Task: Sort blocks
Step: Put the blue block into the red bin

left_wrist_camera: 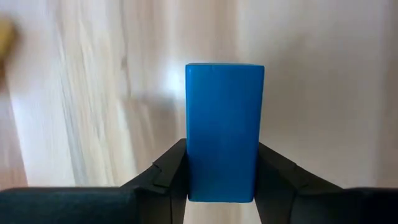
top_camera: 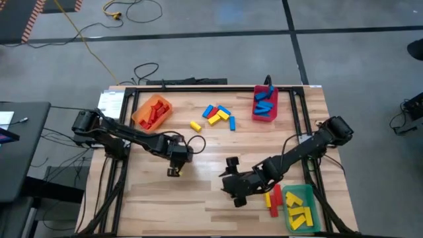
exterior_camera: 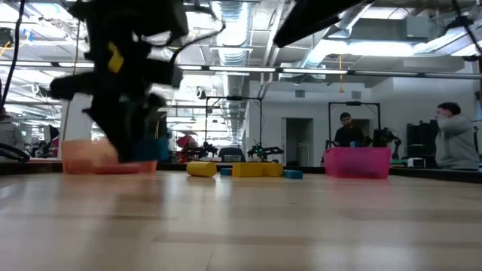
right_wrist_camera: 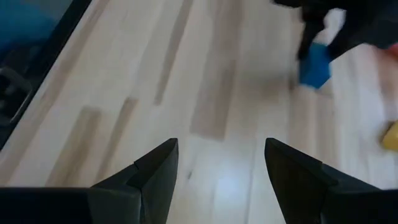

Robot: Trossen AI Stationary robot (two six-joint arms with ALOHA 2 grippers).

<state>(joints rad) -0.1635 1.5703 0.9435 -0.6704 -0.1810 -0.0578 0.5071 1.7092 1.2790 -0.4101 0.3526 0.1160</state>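
My left gripper [top_camera: 174, 169] hangs over the table's left middle, shut on a blue block [left_wrist_camera: 224, 130], which also shows in the low view [exterior_camera: 147, 151] and the right wrist view [right_wrist_camera: 315, 65]. My right gripper [right_wrist_camera: 221, 168] stands open over bare wood right of the centre [top_camera: 229, 170], with nothing between its fingers. Loose blue, yellow and red blocks [top_camera: 219, 115] lie flat on the table toward the far side. One yellow block [top_camera: 195, 125] lies apart from them. My left gripper pinches the blue block between its two fingers, on its two long sides near one end [left_wrist_camera: 188, 177]. The fingers slant steeply down from above and lie along the block. Its free end [left_wrist_camera: 224, 71] sticks out beyond the fingertips, and the block hangs clear of the table.
An orange bin [top_camera: 151, 111] with red blocks stands far left. A red bin [top_camera: 264, 106] with blue blocks stands far right. A green bin [top_camera: 301, 208] with yellow blocks stands near right, with two red blocks and a yellow block [top_camera: 272, 198] beside it. People stand in the room behind.
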